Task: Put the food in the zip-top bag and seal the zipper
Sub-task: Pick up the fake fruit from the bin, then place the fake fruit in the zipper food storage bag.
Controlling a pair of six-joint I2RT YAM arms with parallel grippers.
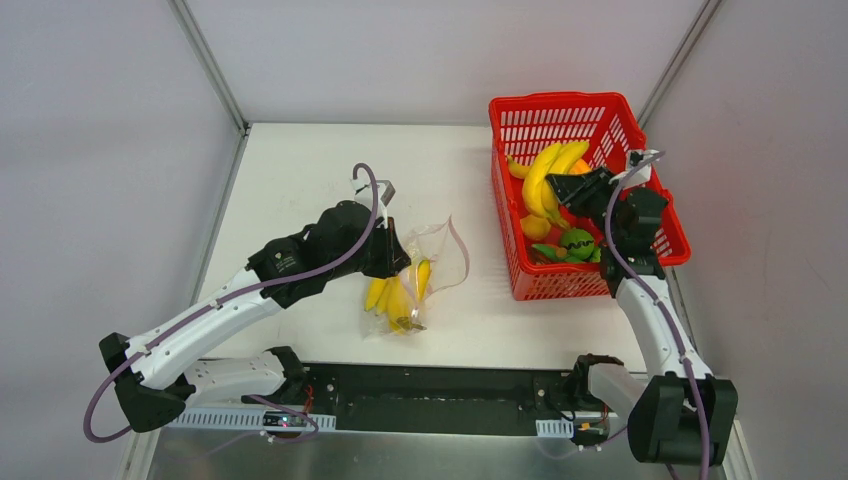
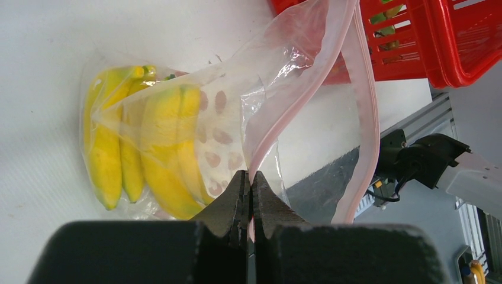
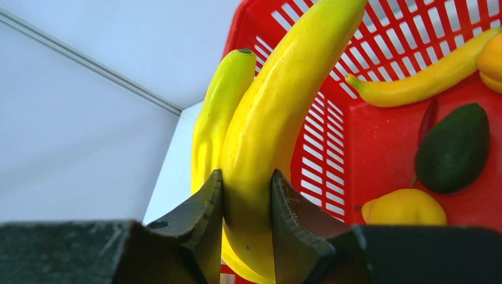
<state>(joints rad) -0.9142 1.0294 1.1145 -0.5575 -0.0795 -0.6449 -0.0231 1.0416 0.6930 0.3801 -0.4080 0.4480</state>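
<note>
The zip-top bag (image 1: pixel 443 252) lies mid-table with its mouth open and a bunch of yellow bananas (image 1: pixel 396 296) inside. My left gripper (image 1: pixel 403 262) is shut on one lip of the pink zipper (image 2: pixel 368 106), lifting that edge off the table. In the left wrist view the left gripper (image 2: pixel 249 179) pinches the strip, with the bagged bananas (image 2: pixel 160 148) behind the dotted bag (image 2: pixel 278 65). My right gripper (image 1: pixel 574 192) is over the basket, shut on a second banana bunch (image 1: pixel 548 172). The right wrist view shows the right gripper (image 3: pixel 247 184) clamping those bananas (image 3: pixel 284 106).
The red lattice basket (image 1: pixel 560 108) stands at the back right. It holds a dark green avocado (image 3: pixel 453 148), a yellow piece (image 3: pixel 404 207), a thin yellow fruit (image 3: pixel 423 83) and a green round piece (image 1: pixel 577 243). A black rail (image 1: pixel 430 395) runs along the near edge.
</note>
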